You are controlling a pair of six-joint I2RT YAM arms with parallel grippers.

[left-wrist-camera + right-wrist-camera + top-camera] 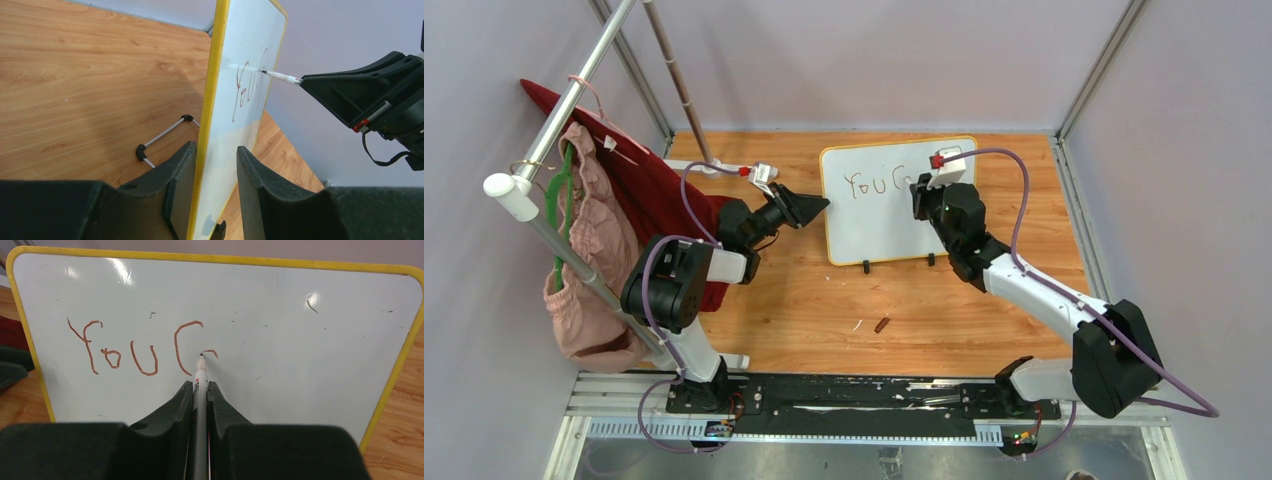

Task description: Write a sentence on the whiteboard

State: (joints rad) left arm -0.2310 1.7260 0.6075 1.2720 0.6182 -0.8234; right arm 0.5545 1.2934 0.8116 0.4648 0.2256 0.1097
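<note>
The whiteboard point(884, 225) point(300, 365) stands tilted on the wooden table, yellow-rimmed, on black clip feet point(866, 266). The sentence point(876, 183) point(135, 347) point(245, 90) reads "You C" in reddish-brown, with a short fresh stroke after the C. My left gripper point(819, 205) point(215, 147) is shut on the board's left edge point(212, 90), one finger behind it and one on its face. My right gripper point(921, 195) point(200, 384) is shut on a thin grey marker point(201, 375) point(280, 76). The marker's tip touches the board just right of the C.
A brown marker cap point(882, 324) and a small white scrap point(857, 325) lie on the table in front of the board. At the left, a metal rack point(574, 95) carries a red cloth point(654, 190) and a pink garment point(589, 250). Grey walls enclose the table.
</note>
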